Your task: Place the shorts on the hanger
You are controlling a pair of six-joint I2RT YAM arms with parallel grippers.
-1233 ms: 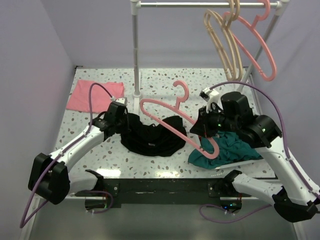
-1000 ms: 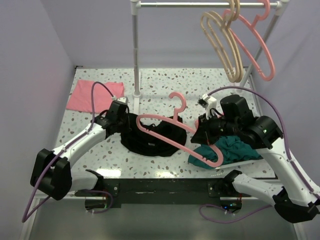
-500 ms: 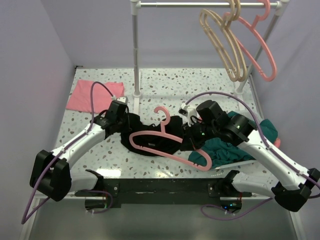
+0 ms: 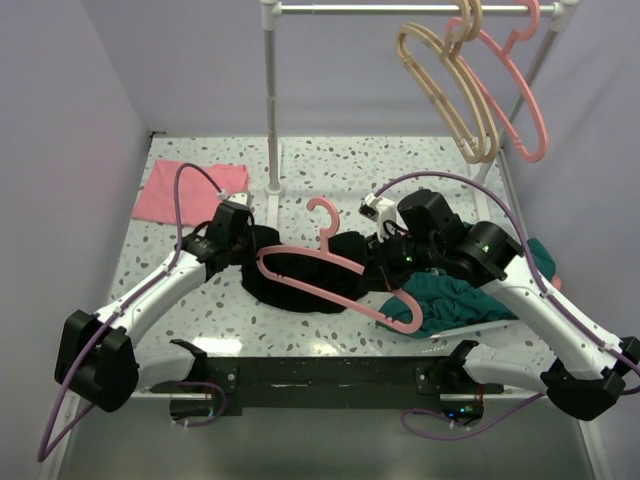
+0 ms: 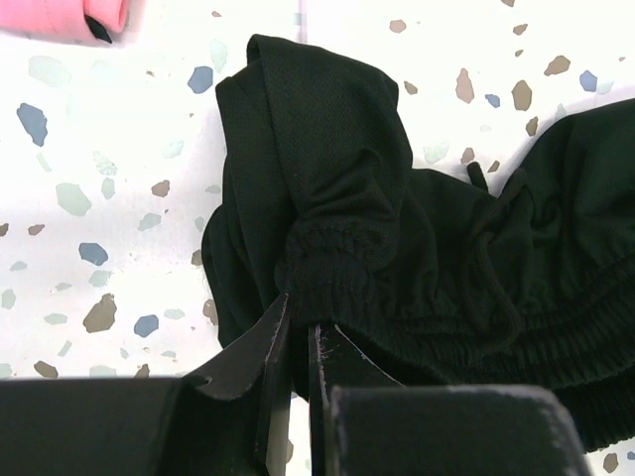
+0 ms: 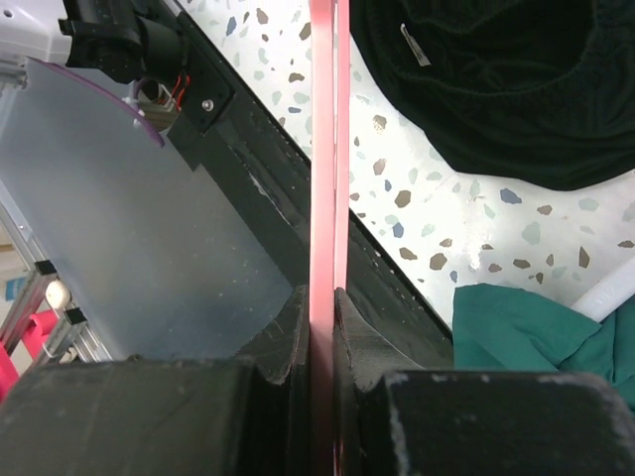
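Note:
The black shorts (image 4: pixel 300 285) lie crumpled on the speckled table (image 4: pixel 330 170), in front of the arms. My left gripper (image 4: pixel 247 243) is shut on the elastic waistband at their left edge; the left wrist view shows the shorts (image 5: pixel 397 248) pinched between my left gripper's (image 5: pixel 300 317) jaws. My right gripper (image 4: pixel 385 262) is shut on the salmon-pink hanger (image 4: pixel 320 264) and holds it above the shorts, hook pointing away from me. In the right wrist view the hanger's bar (image 6: pixel 328 149) runs straight up from my right gripper (image 6: pixel 319 297), with the shorts (image 6: pixel 496 89) at upper right.
A teal garment (image 4: pixel 460 300) lies under the right arm. A pink cloth (image 4: pixel 190 190) lies at the far left. A clothes rail (image 4: pixel 400 8) on a white post (image 4: pixel 270 100) carries two tan hangers (image 4: pixel 445 90) and another pink one (image 4: pixel 515 100).
My right gripper carried the pink hanger slightly leftward and lower above the black shorts. The left gripper kept its hold on the waistband with little movement.

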